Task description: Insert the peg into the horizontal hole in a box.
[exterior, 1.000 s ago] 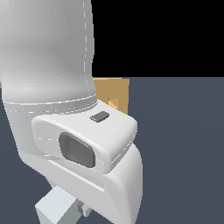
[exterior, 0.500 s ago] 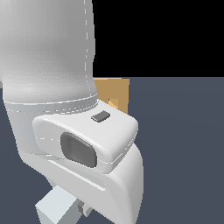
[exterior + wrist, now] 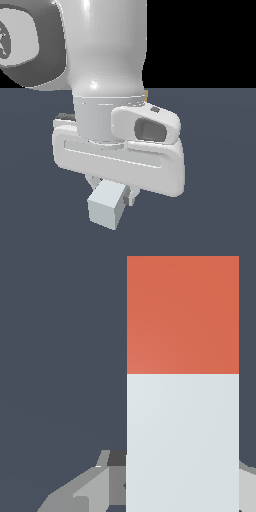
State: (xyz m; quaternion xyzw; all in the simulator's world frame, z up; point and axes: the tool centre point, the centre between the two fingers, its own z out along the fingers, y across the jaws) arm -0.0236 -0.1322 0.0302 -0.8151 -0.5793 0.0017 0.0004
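Note:
My gripper (image 3: 111, 192) is shut on the peg (image 3: 106, 205), whose pale grey-white end sticks out below the white hand in the exterior view. In the wrist view the peg (image 3: 182, 441) fills the middle, white near the fingers (image 3: 82, 491) and red (image 3: 182, 313) at the far end, over dark floor. Of the tan-orange box only a thin sliver (image 3: 146, 95) shows behind the arm. The hole is hidden.
The big white arm (image 3: 100, 55) fills most of the exterior view and blocks what lies behind it. Dark grey-blue floor (image 3: 215, 150) spreads around it.
The arm has swung across the exterior view and now covers almost all of the box, which showed behind it before. The held peg end sits further to the exterior view's right.

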